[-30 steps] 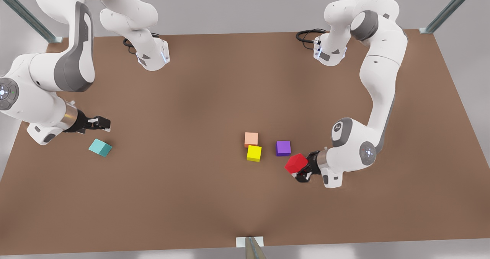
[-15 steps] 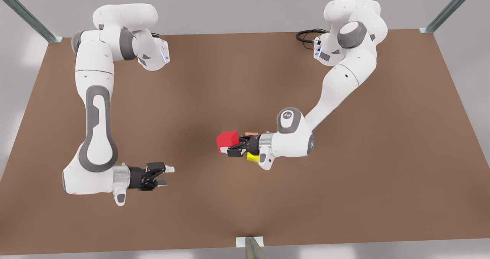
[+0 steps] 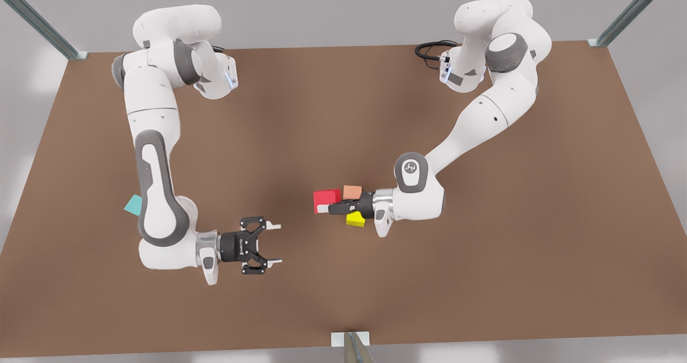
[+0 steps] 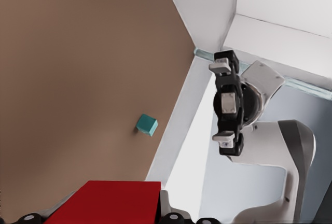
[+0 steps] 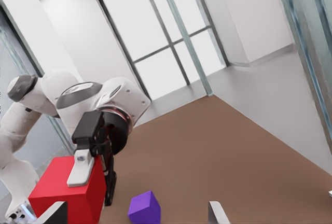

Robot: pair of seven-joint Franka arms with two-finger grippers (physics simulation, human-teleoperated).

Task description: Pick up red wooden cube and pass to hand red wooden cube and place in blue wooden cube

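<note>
**Handover pending: red cube held aloft, receiver open**

The red wooden cube [image 3: 326, 199] sits pinched in my left gripper [image 3: 328, 208], clear of the table [image 3: 483, 277], near mid-table just left of the front view's centre. My right gripper [image 3: 276, 243] is spread wide, facing the cube, with a clear gap between them. The cube lies ahead of those open fingers and somewhat toward the far edge. I judge an offset remains to close; relative height is hard to read from above. The blue wooden cube [image 3: 132, 205] rests well apart, behind my right arm.
</note>
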